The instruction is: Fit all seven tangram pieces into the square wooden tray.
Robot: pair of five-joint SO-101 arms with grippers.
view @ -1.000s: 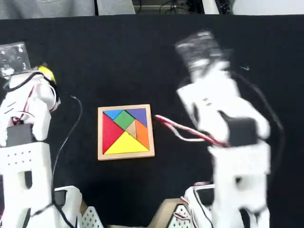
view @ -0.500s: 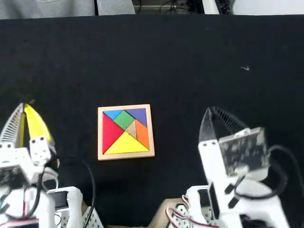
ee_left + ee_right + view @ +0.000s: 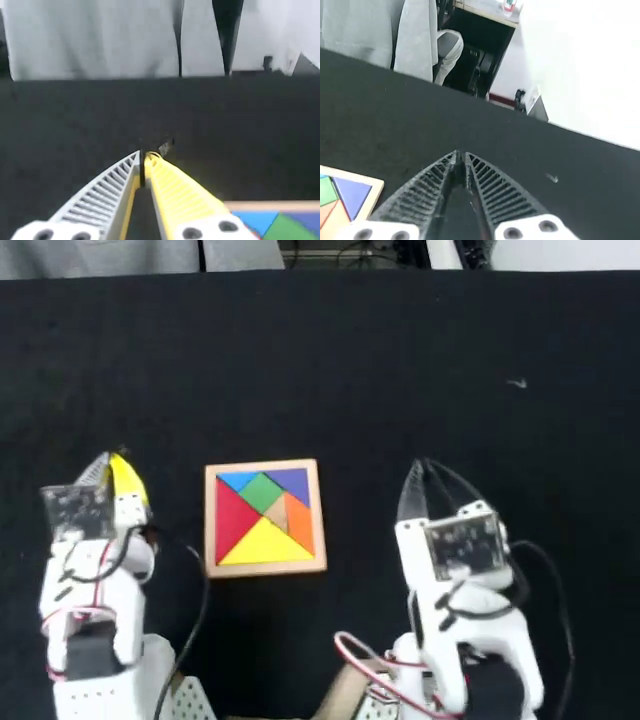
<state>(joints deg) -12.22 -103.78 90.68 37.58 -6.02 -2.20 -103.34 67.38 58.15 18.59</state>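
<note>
The square wooden tray [image 3: 210,525] lies flat near the middle of the black surface [image 3: 400,360], between the two arms. All seven pieces sit inside it, flush and filling the square: a red triangle [image 3: 232,520] on one side, a yellow triangle [image 3: 265,543] along the near edge, a green square [image 3: 262,491] in the middle of the far half, a light blue triangle [image 3: 238,480] and a dark blue piece [image 3: 293,483] at the far corners, an orange piece [image 3: 300,522] on the other side, and a small tan triangle [image 3: 277,513] between the green and the orange.

The left tool [image 3: 115,468], one finger yellow and one white, is closed tip to tip with nothing in it, beside the tray but apart from it. The right tool [image 3: 420,475], black, is likewise closed and empty on the tray's other side.

A small pale speck [image 3: 515,383] lies far off on the surface. Red and white cables [image 3: 360,655] loop at the right arm's base.
</note>
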